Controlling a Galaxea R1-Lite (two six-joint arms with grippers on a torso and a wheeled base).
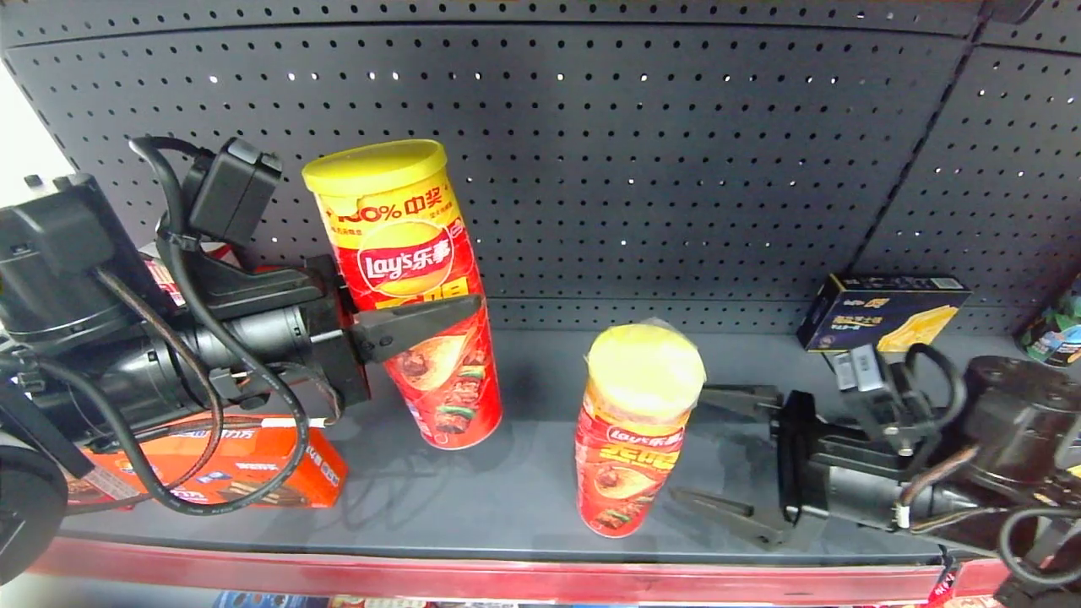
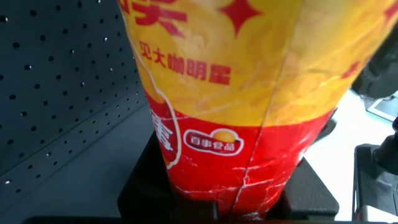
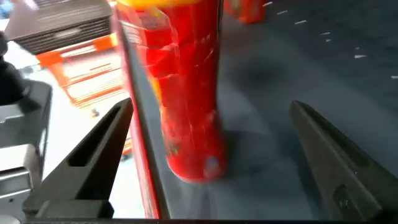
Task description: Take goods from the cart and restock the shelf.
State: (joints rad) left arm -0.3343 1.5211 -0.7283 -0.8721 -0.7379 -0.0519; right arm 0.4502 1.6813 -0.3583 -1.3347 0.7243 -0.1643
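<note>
L claw [image 1: 426, 321] is clamped on the tall red-and-yellow chips can [image 1: 397, 228], which is held slightly tilted over the shelf's [image 1: 524, 498] left-centre, base clear of the surface, w/ an orange box [image 1: 253, 469] lying near the front edge to its left. R claw [image 1: 692, 443] is spread wide and grips nothing, tips just right of a 2nd chips can [image 1: 638, 431] standing upright near the front edge at centre; contact btwn them can't be told. A dark blue box [image 1: 882, 312] sits far right against the pegboard [image 1: 633, 169].
</note>
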